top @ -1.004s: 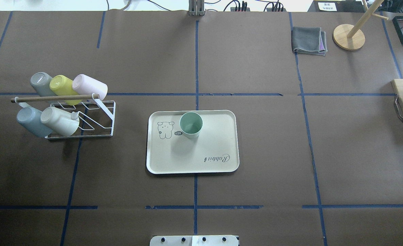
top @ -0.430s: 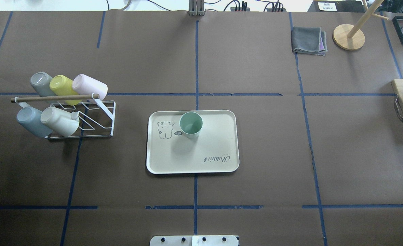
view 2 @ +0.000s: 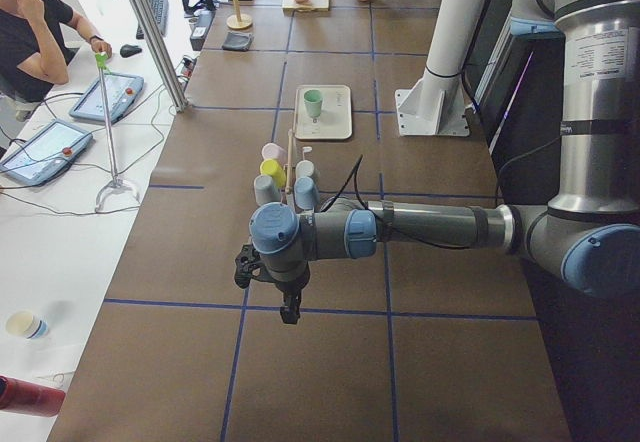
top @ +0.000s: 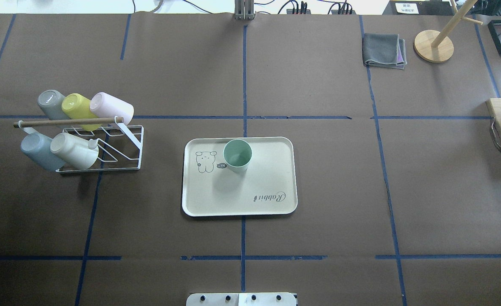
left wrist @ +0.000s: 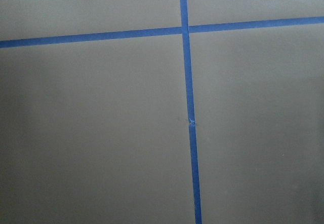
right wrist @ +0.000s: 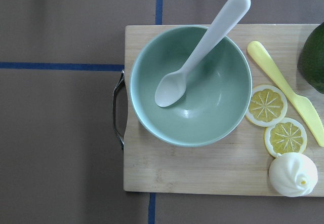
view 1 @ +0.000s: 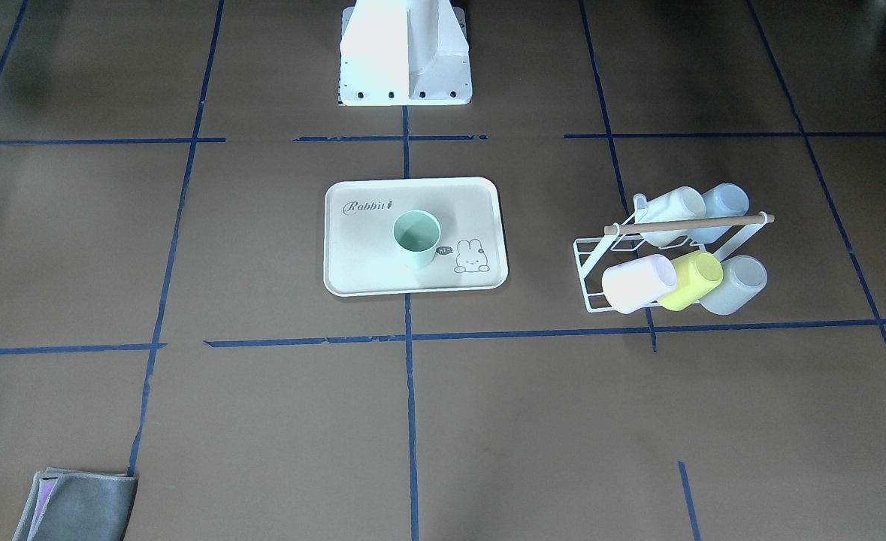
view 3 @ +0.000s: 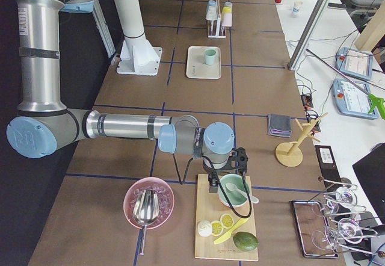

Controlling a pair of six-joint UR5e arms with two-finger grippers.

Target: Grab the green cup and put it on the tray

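Observation:
The green cup (top: 237,154) stands upright on the cream tray (top: 242,199), next to its rabbit drawing; both also show in the front view, the cup (view 1: 416,237) and the tray (view 1: 367,255). Neither gripper shows in the overhead or front views. In the left side view my left gripper (view 2: 289,310) hangs over bare table, far from the tray (view 2: 325,127). In the right side view my right gripper (view 3: 212,185) hangs over a wooden board, far from the tray (view 3: 195,67). I cannot tell whether either gripper is open or shut.
A white wire rack (top: 123,148) with several cups lying on it stands left of the tray. A grey cloth (top: 384,50) and a wooden stand (top: 434,46) are at the far right. The wooden board (right wrist: 202,178) carries a green bowl (right wrist: 212,107) with a spoon.

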